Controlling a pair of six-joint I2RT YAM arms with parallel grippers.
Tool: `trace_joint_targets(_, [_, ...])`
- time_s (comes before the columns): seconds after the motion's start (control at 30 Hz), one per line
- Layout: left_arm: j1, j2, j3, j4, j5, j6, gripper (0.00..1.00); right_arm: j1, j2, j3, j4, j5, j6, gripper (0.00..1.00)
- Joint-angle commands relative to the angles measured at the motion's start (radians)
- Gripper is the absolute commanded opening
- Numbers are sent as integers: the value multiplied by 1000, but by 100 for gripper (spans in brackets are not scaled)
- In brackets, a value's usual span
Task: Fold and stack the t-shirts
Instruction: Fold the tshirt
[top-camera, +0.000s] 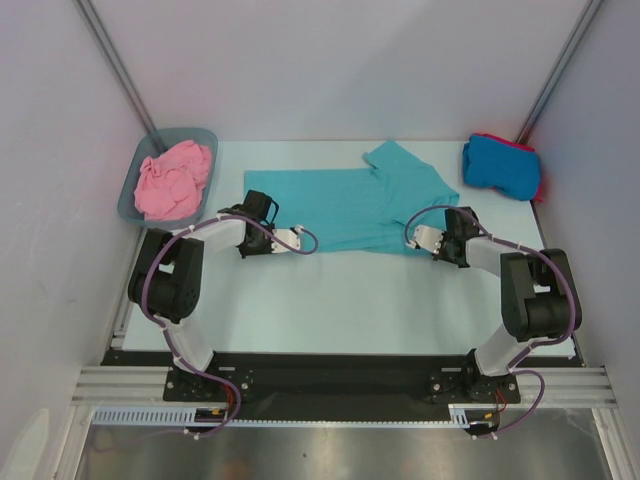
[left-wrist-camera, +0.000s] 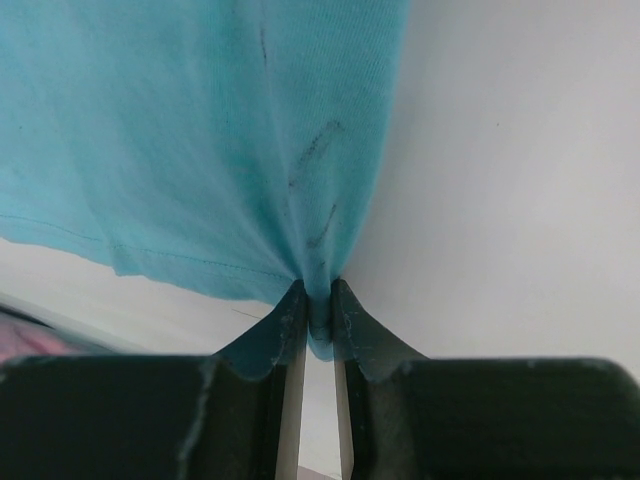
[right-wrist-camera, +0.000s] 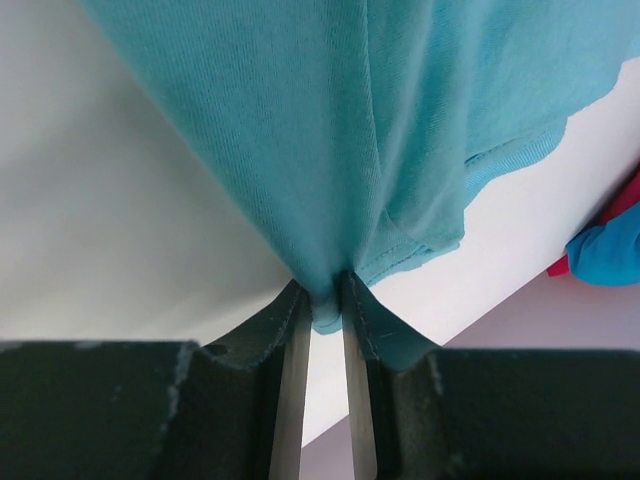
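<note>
Grips the teal t-shirt (top-camera: 345, 205), spread flat mid-table, along its near edge: left gripper (left-wrist-camera: 318, 300) pinched tight on the hem, right gripper (right-wrist-camera: 325, 290) pinched tight on the opposite end. Shows the pink t-shirt (top-camera: 172, 180) crumpled in the grey tub (top-camera: 130, 200) far left, and the blue t-shirt (top-camera: 500, 165) folded atop the red t-shirt (top-camera: 541, 186) far right.

The teal t-shirt (top-camera: 345, 205) is plain but for faint dark streaks, the pink t-shirt (top-camera: 172, 180), bright blue t-shirt (top-camera: 500, 166) and red t-shirt (top-camera: 524, 147) plain, the tub (top-camera: 185, 133) grey-blue.
</note>
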Motion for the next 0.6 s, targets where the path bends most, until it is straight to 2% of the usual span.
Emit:
trace_joint_targets(0.0, [17, -36, 16, -31, -18, 27, 19, -22, -23, -26, -8, 2, -29, 24])
trace_joint_targets(0.43, [30, -31, 16, -47, -17, 44, 20, -68, -67, -123, 57, -13, -212, 22])
trace_joint_targets(0.57, [30, -26, 16, -53, -20, 52, 24, -80, -73, -139, 69, -18, -247, 22])
